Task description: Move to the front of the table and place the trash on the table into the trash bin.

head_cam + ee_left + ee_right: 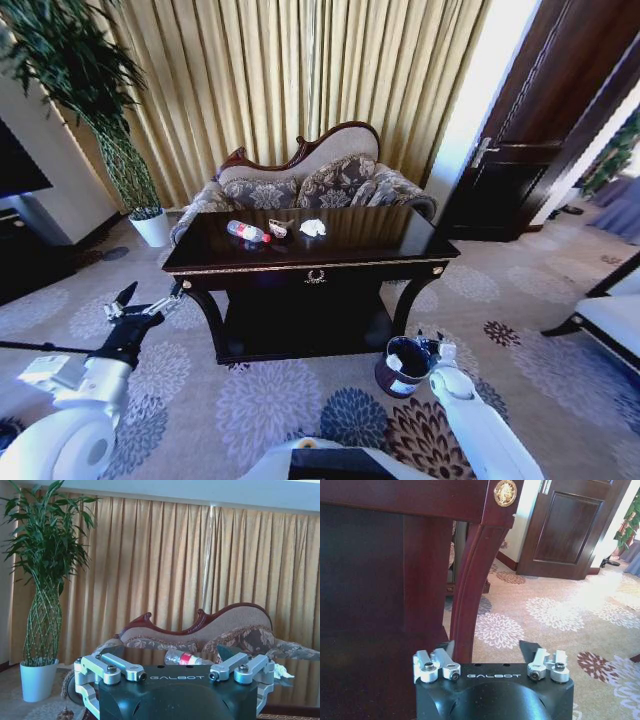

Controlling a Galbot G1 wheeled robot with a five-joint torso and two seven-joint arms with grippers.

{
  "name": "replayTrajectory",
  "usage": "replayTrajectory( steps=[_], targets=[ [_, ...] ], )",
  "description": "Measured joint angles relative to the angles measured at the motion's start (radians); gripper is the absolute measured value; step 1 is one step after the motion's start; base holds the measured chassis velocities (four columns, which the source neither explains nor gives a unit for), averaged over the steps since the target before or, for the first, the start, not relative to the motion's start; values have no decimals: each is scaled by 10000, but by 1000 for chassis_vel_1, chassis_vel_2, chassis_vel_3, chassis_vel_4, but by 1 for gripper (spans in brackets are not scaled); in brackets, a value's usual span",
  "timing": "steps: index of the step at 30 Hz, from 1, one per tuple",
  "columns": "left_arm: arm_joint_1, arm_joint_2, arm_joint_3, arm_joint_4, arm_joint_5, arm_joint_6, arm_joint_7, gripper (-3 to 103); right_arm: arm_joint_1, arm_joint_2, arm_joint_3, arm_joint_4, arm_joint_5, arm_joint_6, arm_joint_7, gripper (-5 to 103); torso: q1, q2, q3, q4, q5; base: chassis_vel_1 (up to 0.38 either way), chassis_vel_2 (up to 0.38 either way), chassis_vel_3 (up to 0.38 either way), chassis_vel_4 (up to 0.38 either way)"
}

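Head cam: high, facing forward-down, whole worktop [310, 245] at 12 o'clock, mid-range. Left wrist cam: near worktop-top height, level, facing sofa [210, 630] and curtain across it. Right wrist cam: low, close on worktop leg [470, 580]. All three share the worktop.

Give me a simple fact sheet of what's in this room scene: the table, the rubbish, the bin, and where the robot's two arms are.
table: dark glossy wood, gold trim, lower shelf, in front of a sofa
trash: clear bottle with red label, tan wrapper, white tissue, all on the tabletop
trash bin: dark round bucket on the carpet by the table's right front leg
left end effector: open, raised above table height, off the table's left front corner
right end effector: open, low beside the bin
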Motion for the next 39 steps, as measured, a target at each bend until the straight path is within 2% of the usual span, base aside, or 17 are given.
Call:
replayTrajectory(
  steps=[1,2,4,6,25,28,30,33,34,37,39],
  targets=[
    [30,-6,-9,0,0,-36,32,100,-35,-6,30,42,8,1,0,79,0,1,0,0,0,0,0,0,0],
    [51,-12,-16,0,1,-57,54,100,-75,-13,54,87,17,1,0,84,0,0,0,0,0,0,0,0,0],
    [65,-16,-19,0,2,-67,68,100,-112,-18,76,124,23,2,0,84,0,0,0,1,0,0,0,0,0],
    [93,-29,-23,0,3,-97,93,100,-232,-30,166,215,34,2,0,98,-1,0,0,0,0,0,0,0,0],
    [154,-22,14,0,2,-153,152,100,-893,-156,693,960,164,1,14,100,0,1,0,0,3,0,0,0,0],
    [76,34,36,0,-16,-154,140,100,-1455,-488,859,2495,269,130,-125,100,0,0,0,-2,1,0,0,0,0],
    [68,44,36,0,-19,-154,141,100,-1568,-556,926,2904,398,162,-212,100,0,1,0,-2,0,0,0,0,0],
    [60,40,44,0,-32,-149,137,100,-2240,-888,1263,4966,1226,238,-666,100,0,1,0,2,0,0,0,0,0],
    [60,40,44,0,-32,-149,137,100,-2240,-888,1263,4966,1226,238,-666,100,0,1,0,2,0,0,0,0,0],
    [60,4,96,0,-35,-145,129,100,-3203,-1126,1610,7474,1952,96,-915,100,-1,1,0,2,-2,0,0,0,0],
    [52,5,99,0,-37,-144,122,100,-3367,-1145,1648,7850,2055,6,-918,100,-1,2,-1,1,-2,0,0,0,0]
  ],
)
